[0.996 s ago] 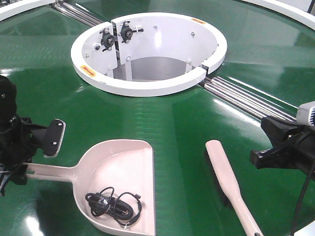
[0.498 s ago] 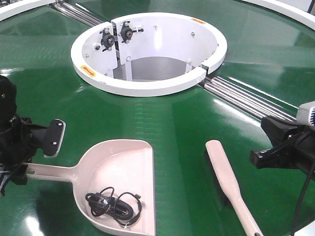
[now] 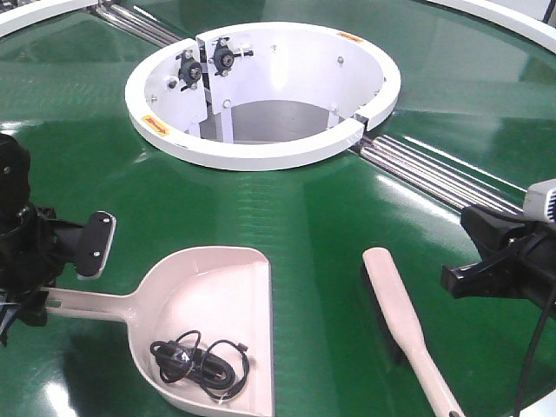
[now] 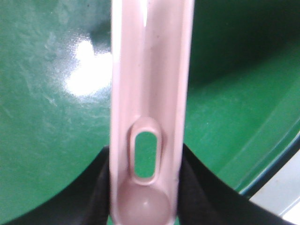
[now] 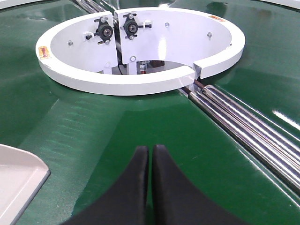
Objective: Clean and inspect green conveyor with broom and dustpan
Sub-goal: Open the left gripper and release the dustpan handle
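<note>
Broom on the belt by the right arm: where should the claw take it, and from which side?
Take the broom by its flat beige handle, midway, coming from above with the right claw, which is shut and must open first. The handle lies flat on the green conveyor, bristles at its far end.

Left end effector [image 4: 143,197] clamped, right end effector [image 5: 151,161] closed

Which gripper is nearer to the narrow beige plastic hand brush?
Right. The right gripper hovers just beside the narrow beige plastic hand brush; the left gripper is across the beige dustpan.
</note>
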Available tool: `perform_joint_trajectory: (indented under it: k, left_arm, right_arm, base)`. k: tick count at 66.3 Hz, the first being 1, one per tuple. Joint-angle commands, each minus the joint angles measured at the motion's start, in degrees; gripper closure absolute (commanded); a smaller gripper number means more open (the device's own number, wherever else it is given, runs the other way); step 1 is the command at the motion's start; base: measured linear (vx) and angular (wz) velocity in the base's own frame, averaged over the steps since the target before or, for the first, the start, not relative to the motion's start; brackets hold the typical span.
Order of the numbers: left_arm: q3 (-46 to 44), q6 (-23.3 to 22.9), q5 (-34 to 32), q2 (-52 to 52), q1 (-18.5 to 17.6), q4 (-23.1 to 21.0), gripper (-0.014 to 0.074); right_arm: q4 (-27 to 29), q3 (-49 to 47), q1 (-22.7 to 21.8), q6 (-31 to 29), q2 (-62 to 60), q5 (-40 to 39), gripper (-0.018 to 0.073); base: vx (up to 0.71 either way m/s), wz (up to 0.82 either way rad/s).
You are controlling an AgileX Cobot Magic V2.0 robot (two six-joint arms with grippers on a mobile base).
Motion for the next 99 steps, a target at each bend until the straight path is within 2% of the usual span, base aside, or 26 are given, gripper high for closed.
perform_joint_trajectory:
  k: [1,13,27,38,46,59,79,88,99]
  left_arm:
    - [-1.55,-0.05,0.96,-2.02,-0.45,1.15,0.0591]
    - [-1.55,-0.05,1.02,-2.02,-0.45,1.18,0.0503]
    - [-1.55,-0.56,0.90,-2.02,-0.45,1.45,0.0287]
    - [-1.55,-7.49,0.41,-2.06,-0.45,1.45,0.0107]
    - [-1.55,-10.54,0.28,-2.22,-0.45,1.45,0.0051]
    - [-1.55,-10.54,0.00,-5.26,-0.45,1.28,0.0047]
    - [-1.55,-11.74,0.02,-14.80,-0.45,-2.95,0.0072]
    - [-2.91,-17.67,-5.80,-19.35,-0.45,-6.07,0.0155]
    - [-7.58,-32.74,-14.90,-23.21,-0.45,-7.17,0.0355]
  right_arm:
    - [-0.26,-1.63,-0.26,-0.30,-0.66,-4.73,0.0569]
    - [-0.26,-1.63,-0.26,-0.30,-0.66,-4.73,0.0569]
    - [-0.26,-1.63,-0.26,-0.30,-0.66,-4.73,0.0569]
    - [-0.26,-1.63,-0.26,-0.30,-0.66,-4.73,0.0569]
    - [-0.26,-1.63,-0.26,-0.30,-0.66,-4.73,0.0569]
    - [-0.26,-1.63,-0.19,-0.30,-0.66,-4.73,0.0569]
    - [-0.26,-1.63,-0.19,-0.08,-0.66,-4.72,0.0569]
    - [-0.14,-1.63,-0.19,0.09,-0.66,-5.58,0.0569]
    - [-0.09,-2.42,-0.19,0.09,-0.81,-6.93,0.0568]
  base:
    - [0.00,0.00]
    - [0.00,0.00]
    - [0.00,0.00]
    - [0.00,0.00]
    - [0.00,0.00]
    - [0.00,0.00]
    - [0.00,0.00]
    - [0.00,0.00]
    - [0.00,0.00]
